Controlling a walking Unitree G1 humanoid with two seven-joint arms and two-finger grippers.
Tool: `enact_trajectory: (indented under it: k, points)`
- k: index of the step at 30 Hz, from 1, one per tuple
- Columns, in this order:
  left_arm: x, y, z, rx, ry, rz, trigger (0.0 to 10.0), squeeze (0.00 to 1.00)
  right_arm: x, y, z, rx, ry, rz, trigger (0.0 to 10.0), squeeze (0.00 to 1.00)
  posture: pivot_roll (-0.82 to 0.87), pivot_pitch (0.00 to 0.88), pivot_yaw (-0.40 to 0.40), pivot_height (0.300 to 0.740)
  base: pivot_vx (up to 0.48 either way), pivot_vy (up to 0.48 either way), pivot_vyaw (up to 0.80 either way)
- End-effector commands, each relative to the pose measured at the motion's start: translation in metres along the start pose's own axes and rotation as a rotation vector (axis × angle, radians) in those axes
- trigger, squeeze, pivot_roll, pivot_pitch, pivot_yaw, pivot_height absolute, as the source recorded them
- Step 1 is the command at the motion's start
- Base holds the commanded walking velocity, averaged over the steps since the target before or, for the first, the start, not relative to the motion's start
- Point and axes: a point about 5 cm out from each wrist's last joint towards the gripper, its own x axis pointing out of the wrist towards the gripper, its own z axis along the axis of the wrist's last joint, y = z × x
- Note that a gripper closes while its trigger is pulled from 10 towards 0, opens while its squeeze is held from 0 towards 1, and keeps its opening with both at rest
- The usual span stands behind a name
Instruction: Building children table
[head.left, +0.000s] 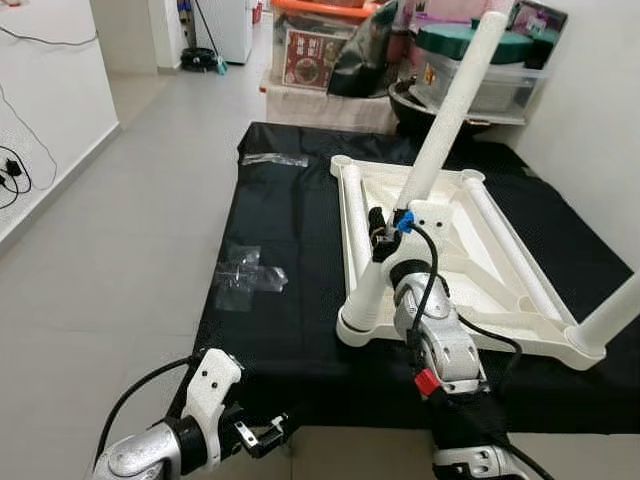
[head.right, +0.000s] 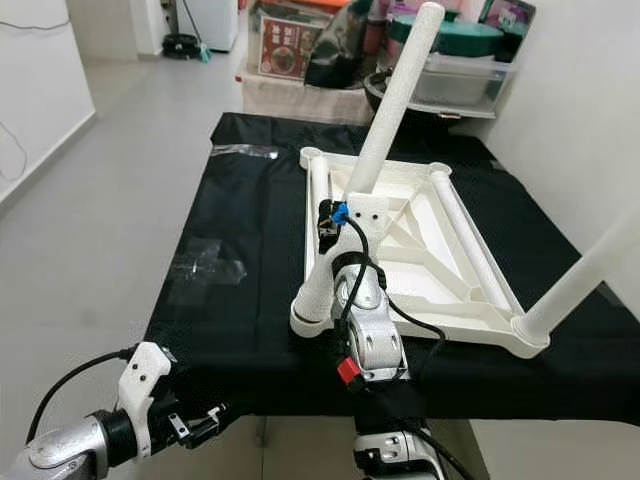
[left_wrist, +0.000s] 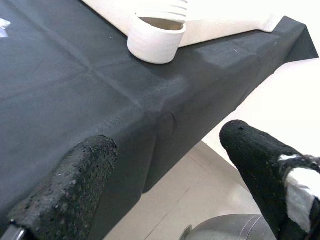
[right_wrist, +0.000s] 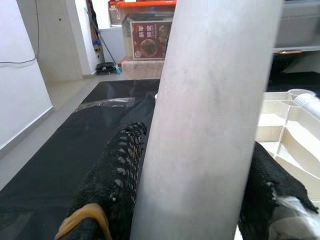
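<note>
- The children's table top (head.left: 480, 250) lies upside down on the black-draped bench (head.left: 290, 260), right of centre in the left eye view — underside up so the corner sockets face the legs.
- The right end effector (head.left: 385, 232) is clamped around a white table leg (head.left: 440, 130); its two black fingers (right_wrist: 112, 185) press either side of the tube in the right wrist view.
- That leg slants from the near-left corner socket (head.left: 358, 325) toward the upper right, not yet upright — gripped low, probably to steer its foot into the socket.
- Another leg (head.left: 615, 315) stands at the near-right corner, at the frame's right edge.
- The left end effector (head.left: 262, 432) hangs at the lower left, fingers spread wide and holding nothing, just off the bench's front edge.
- Strips of clear tape are stuck to the cloth at mid-left, well apart from the work.
</note>
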Motion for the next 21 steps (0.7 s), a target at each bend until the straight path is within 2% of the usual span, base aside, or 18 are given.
enact_trajectory:
  k: [1, 5, 8, 19, 21]
  points:
    - [0.002, 0.0, -0.005, -0.007, 0.015, -0.01, 10.0, 0.0, -0.001, -0.007, 0.001, 0.008, -0.009, -0.02, 0.0, 0.0, 0.06, 0.0, -0.119, 0.74, 0.0, 0.0, 0.0]
    - [0.002, 0.002, -0.007, -0.004, 0.02, -0.004, 10.0, 0.0, -0.005, -0.011, -0.011, 0.052, 0.053, -0.034, 0.0, 0.0, 0.06, 0.0, -0.122, 0.74, 0.0, 0.0, 0.0]
    - [0.002, 0.002, -0.008, -0.003, 0.021, -0.002, 10.0, 0.0, -0.004, -0.012, -0.012, 0.046, 0.054, -0.032, 0.0, 0.0, 0.06, 0.0, -0.122, 0.74, 0.0, 0.0, 0.0]
    - [0.002, 0.003, -0.008, 0.007, 0.021, 0.002, 10.0, 0.0, -0.003, -0.014, -0.004, 0.078, 0.005, -0.043, 0.0, 0.0, 0.06, 0.0, -0.12, 0.74, 0.0, 0.0, 0.0]
    - [0.001, 0.007, -0.005, 0.019, 0.008, 0.019, 10.0, 0.0, -0.002, -0.012, 0.003, 0.108, -0.031, -0.033, 0.0, 0.0, 0.06, 0.0, -0.117, 0.74, 0.0, 0.0, 0.0]
